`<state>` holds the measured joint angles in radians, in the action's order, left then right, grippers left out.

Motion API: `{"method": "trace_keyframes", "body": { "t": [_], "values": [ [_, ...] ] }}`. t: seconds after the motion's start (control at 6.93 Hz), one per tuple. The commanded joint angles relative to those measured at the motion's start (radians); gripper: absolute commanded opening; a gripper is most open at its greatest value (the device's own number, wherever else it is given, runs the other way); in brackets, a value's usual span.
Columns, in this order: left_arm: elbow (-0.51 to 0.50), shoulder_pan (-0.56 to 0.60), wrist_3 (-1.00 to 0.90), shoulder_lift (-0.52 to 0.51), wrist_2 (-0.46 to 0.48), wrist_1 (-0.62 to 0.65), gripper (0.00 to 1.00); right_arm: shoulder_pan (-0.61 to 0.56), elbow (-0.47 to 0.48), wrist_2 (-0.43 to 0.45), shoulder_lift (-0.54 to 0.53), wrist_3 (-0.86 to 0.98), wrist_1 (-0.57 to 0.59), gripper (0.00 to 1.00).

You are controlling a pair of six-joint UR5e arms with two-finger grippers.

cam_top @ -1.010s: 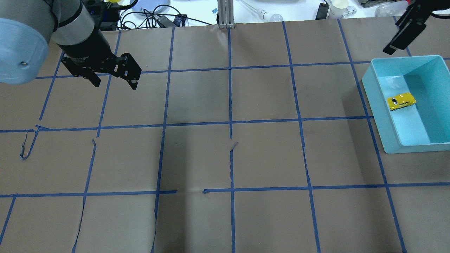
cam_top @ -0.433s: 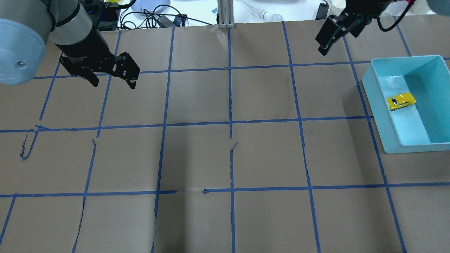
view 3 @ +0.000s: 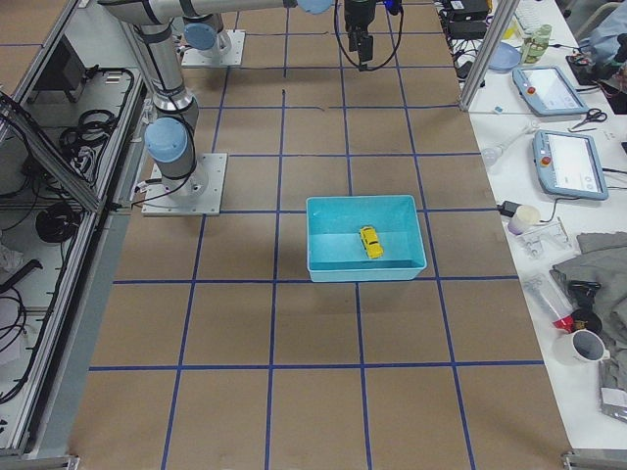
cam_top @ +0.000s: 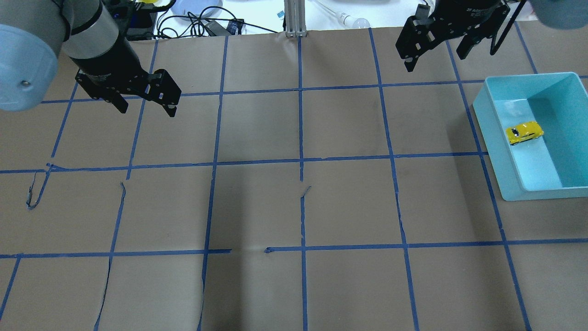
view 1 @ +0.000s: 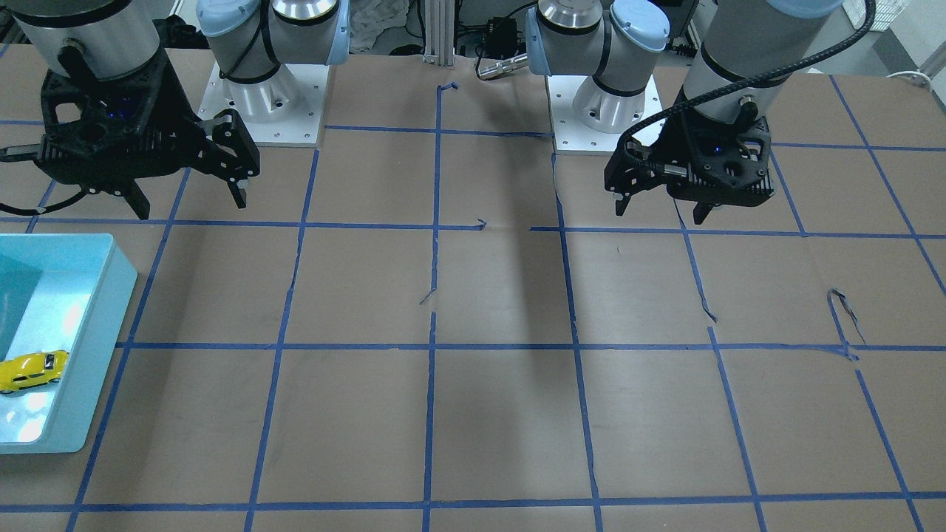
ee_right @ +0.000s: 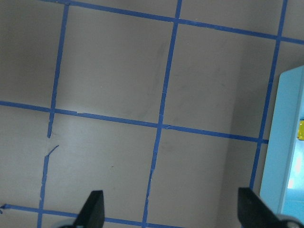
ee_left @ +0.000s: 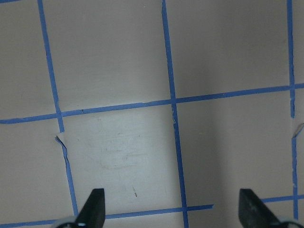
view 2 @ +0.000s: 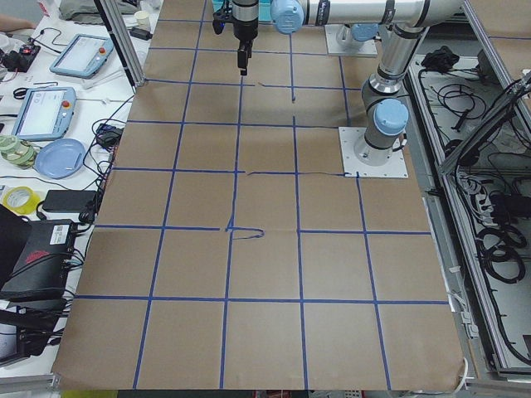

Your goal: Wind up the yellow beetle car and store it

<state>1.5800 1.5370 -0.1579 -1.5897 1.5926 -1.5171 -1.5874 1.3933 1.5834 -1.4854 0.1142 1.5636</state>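
Observation:
The yellow beetle car (cam_top: 524, 132) lies on the floor of a light-blue bin (cam_top: 542, 194) at the table's right side. It also shows in the front view (view 1: 31, 370), in the bin (view 1: 102, 332), and in the right side view (view 3: 369, 241). My right gripper (cam_top: 434, 57) is open and empty, hovering above the table, behind and to the left of the bin. Its wrist view shows the bin's wall (ee_right: 289, 142) at the right edge. My left gripper (cam_top: 147, 110) is open and empty above the far left of the table, far from the car.
The table is brown paper with a blue tape grid, and some tape is peeling (cam_top: 32, 195). An aluminium post (cam_top: 294, 18), cables and a bulb (cam_top: 360, 21) lie beyond the far edge. The two arm bases (view 1: 270, 103) stand at the robot's side.
My right gripper has swung left from above the bin's far corner to a spot over the table behind it. The left gripper has barely moved. The car has not moved.

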Motion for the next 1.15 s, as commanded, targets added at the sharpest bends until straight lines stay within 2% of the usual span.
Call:
{"method": "trace_keyframes", "body": {
  "t": [0.0, 0.29, 1.01],
  "values": [
    [-0.011, 0.002, -0.002, -0.001, 0.004, -0.011, 1.00, -0.002, 0.036, 0.000, -0.021, -0.111, 0.001, 1.00],
    [-0.012, 0.002, -0.002, 0.002, 0.003, -0.011, 1.00, 0.001, 0.184, -0.006, -0.126, -0.107, 0.033, 1.00],
    [0.006, 0.003, -0.003, 0.027, 0.003, -0.009, 1.00, 0.001, 0.184, -0.008, -0.122, -0.111, 0.069, 1.00]
  ]
}}
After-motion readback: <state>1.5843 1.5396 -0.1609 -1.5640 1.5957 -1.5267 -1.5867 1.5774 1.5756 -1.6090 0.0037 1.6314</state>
